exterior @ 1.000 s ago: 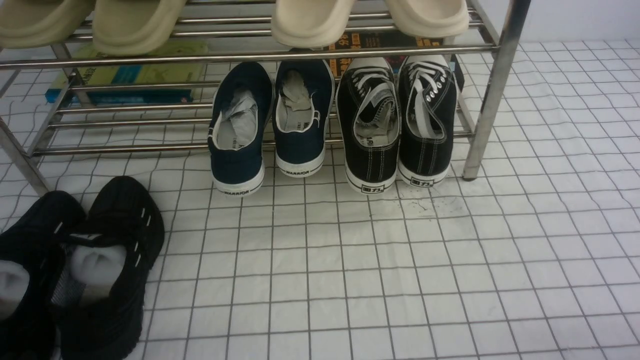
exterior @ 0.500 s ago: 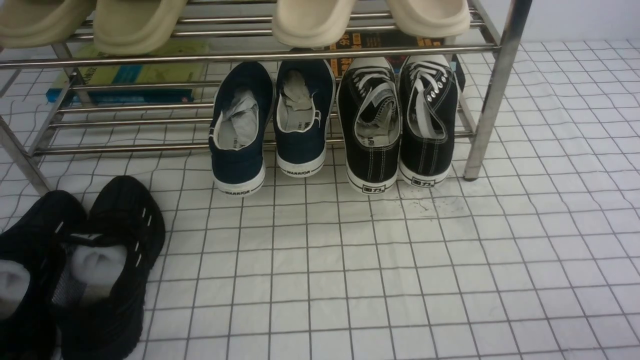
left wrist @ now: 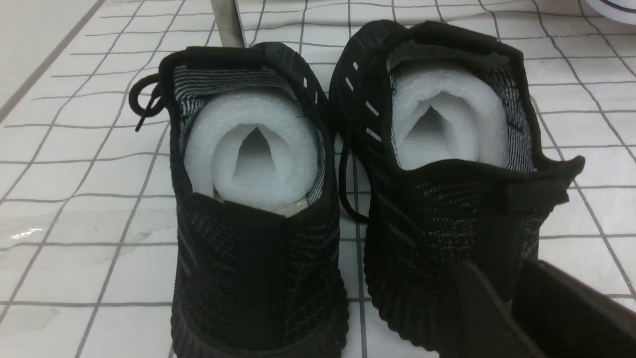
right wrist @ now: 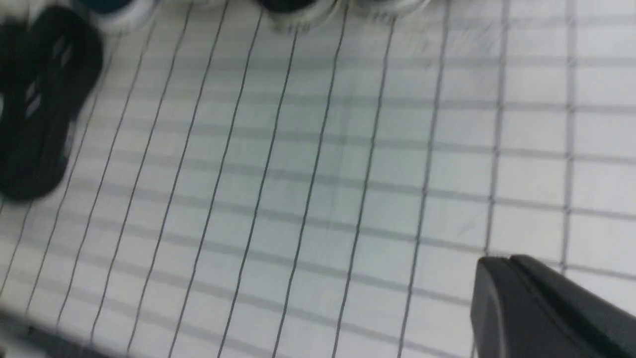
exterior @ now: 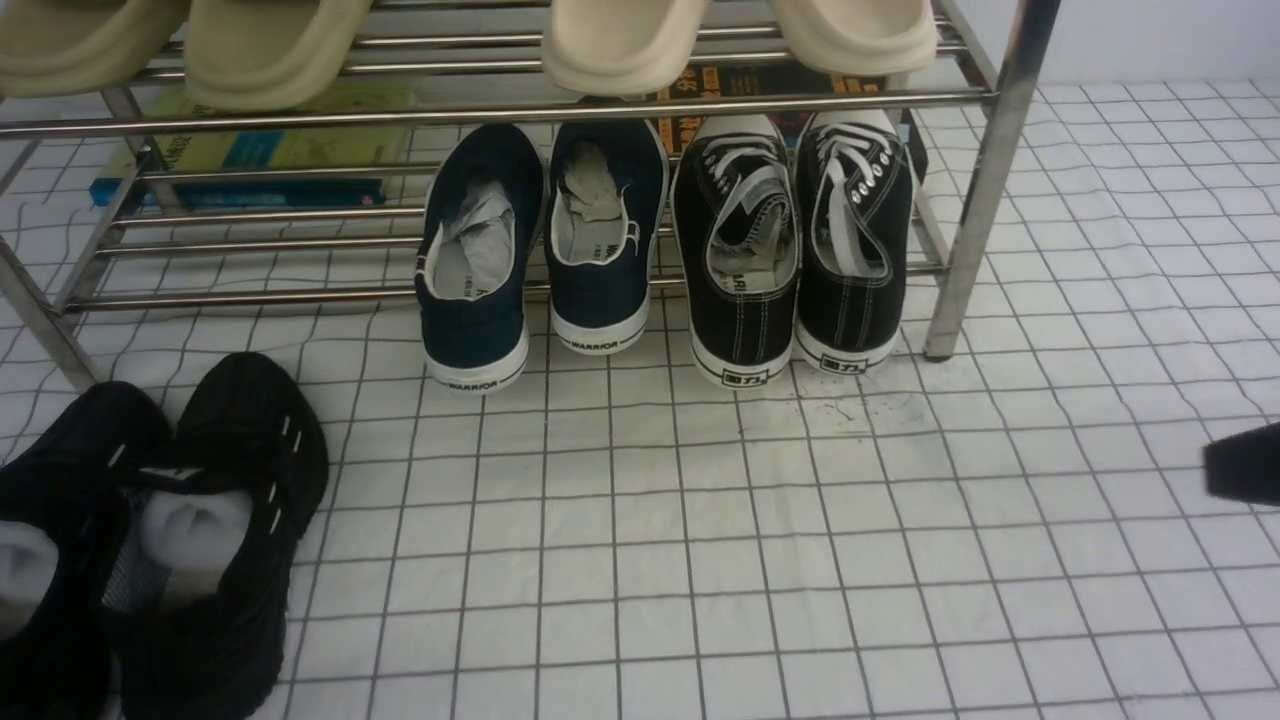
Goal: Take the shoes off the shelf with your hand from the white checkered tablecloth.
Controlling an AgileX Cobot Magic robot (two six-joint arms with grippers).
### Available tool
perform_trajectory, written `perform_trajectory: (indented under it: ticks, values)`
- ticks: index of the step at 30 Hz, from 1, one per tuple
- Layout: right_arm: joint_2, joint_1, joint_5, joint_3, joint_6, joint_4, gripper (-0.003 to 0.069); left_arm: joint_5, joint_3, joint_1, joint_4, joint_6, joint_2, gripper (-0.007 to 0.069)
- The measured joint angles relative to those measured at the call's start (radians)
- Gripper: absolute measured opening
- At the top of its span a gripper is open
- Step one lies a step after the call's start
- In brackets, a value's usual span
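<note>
White checkered cloth (exterior: 620,560) spreads in front of you with faint wrinkles, running under the chrome shelf (exterior: 480,118) and meeting a pale wall (exterior: 1160,40) behind. Your black lace-up sneakers (exterior: 745,330) are on the shelf's lower tier, near its right end, side by side with toes pointing in and heels reaching out past the front rod. Just left of them on that tier sit the navy slip-ons (exterior: 475,335), with paper stuffed inside. Above, on the upper tier, you have green clogs (exterior: 270,60) toward the left and cream clogs (exterior: 620,50) toward the right. A yellow-green book (exterior: 340,135) and a dark book (exterior: 735,85) lie behind the lower tier's rods. Off the shelf's front left corner, the black mesh sneakers (exterior: 230,420) stand on the cloth, foam rolls (left wrist: 253,149) in their openings. Your left fingers (left wrist: 497,271) are parted narrowly, empty, close to one mesh heel; you can't tell whether they touch it. Your right fingers (right wrist: 499,261) are closed together over the cloth, holding nothing, well apart from the lace-up pair.
</note>
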Motion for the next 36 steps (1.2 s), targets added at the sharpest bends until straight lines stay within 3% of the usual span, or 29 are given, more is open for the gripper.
perform_trajectory:
  ticks: [4, 10, 15, 17, 19, 24, 36]
  values:
    - [0.29, 0.159, 0.125, -0.174, -0.08, 0.061, 0.0003, 0.0, 0.0, 0.0, 0.0, 0.0, 0.0, 0.0181]
    - [0.565, 0.388, 0.196, -0.514, 0.029, -0.054, 0.0064, 0.0, 0.0, 0.0, 0.0, 0.0, 0.0, 0.0188]
    - [0.74, 0.504, 0.217, -0.813, 0.206, -0.236, 0.0188, 0.0, 0.0, 0.0, 0.0, 0.0, 0.0, 0.0195]
    - [0.838, 0.551, 0.233, -0.953, 0.285, -0.336, 0.0278, 0.0, 0.0, 0.0, 0.0, 0.0, 0.0, 0.0198]
    - [0.932, 0.585, 0.239, -1.065, 0.34, -0.417, 0.0357, 0.0, 0.0, 0.0, 0.0, 0.0, 0.0, 0.02]
    - [1.06, 0.618, 0.242, -1.225, 0.439, -0.532, 0.0465, 0.0, 0.0, 0.0, 0.0, 0.0, 0.0, 0.0202]
    - [1.09, 0.624, 0.246, -1.263, 0.518, -0.67, 0.0486, 0.0, 0.0, 0.0, 0.0, 0.0, 0.0, 0.0217]
